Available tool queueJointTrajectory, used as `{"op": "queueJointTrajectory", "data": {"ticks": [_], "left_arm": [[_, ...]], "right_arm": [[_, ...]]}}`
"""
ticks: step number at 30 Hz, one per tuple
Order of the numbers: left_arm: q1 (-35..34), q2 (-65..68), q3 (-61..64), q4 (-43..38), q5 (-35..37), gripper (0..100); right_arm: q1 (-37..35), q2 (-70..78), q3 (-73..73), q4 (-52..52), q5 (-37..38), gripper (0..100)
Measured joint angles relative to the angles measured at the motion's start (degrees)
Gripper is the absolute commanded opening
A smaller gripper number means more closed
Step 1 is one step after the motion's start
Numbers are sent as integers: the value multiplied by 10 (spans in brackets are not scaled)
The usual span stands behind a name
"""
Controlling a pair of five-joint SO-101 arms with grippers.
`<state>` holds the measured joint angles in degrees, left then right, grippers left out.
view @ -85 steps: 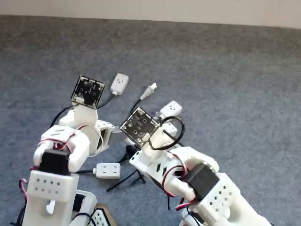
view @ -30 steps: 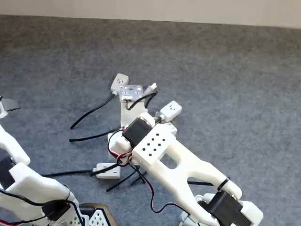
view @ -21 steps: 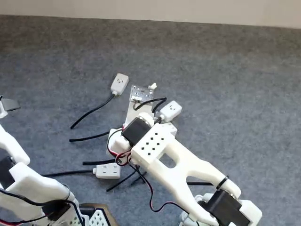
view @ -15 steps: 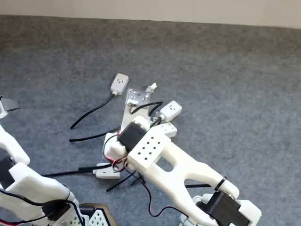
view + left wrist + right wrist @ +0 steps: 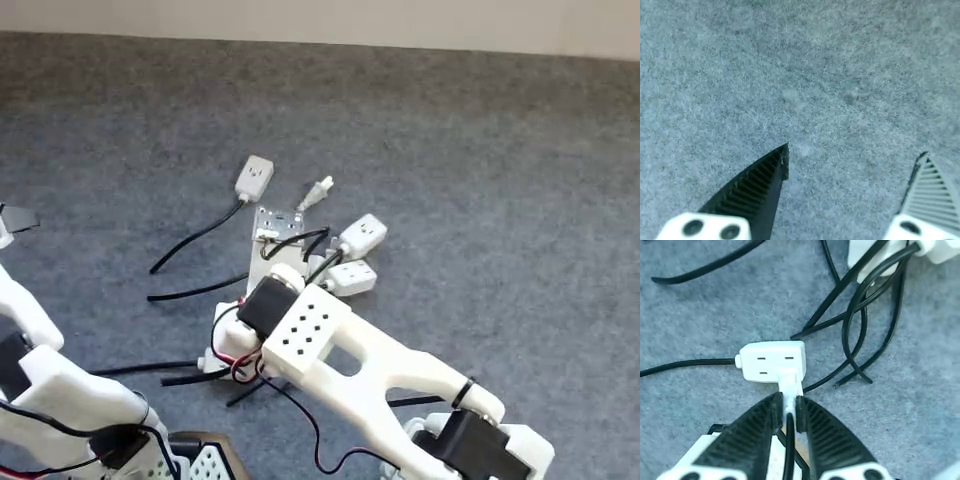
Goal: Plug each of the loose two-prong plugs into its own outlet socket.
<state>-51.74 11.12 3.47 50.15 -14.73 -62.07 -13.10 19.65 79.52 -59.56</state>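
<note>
Two arms stand over a grey carpet (image 5: pixel 480 150). The right arm (image 5: pixel 330 350) runs from the lower right of the high view toward the lower centre-left, with its wrist above a tangle of black cords (image 5: pixel 860 325).

In the right wrist view the right gripper (image 5: pixel 788 402) is almost fully closed. Its two ribbed black fingers (image 5: pixel 760 430) pinch a white plug (image 5: pixel 790 382) from both sides, and the plug's black lead runs back between them. The front end of the plug covers one slot of a white outlet block (image 5: pixel 771 360), which lies flat with two pairs of slots facing up. The prongs are hidden, so it cannot be told whether they are seated.

In the high view a loose plug (image 5: pixel 318 190) lies on the carpet at upper centre. The left outlet (image 5: pixel 255 177) lies near it at upper centre-left, and its black lead trails toward the left of the frame. The middle outlet (image 5: pixel 363 234) and the lower outlet (image 5: pixel 350 277) lie just beside each other at the centre of the frame, close to the right arm's wrist.

The left arm (image 5: pixel 60 390) occupies the lower left edge of the high view. The left gripper (image 5: pixel 855 150) is spread wide, one dark finger and one pale, with nothing between them, over bare carpet.
</note>
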Motion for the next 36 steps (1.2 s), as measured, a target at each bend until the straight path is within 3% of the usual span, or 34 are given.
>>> {"op": "queueJointTrajectory", "data": {"ticks": [36], "left_arm": [[-16, 0, 0, 0, -1, 376]], "right_arm": [[-1, 81, 12, -47, 0, 5]]}}
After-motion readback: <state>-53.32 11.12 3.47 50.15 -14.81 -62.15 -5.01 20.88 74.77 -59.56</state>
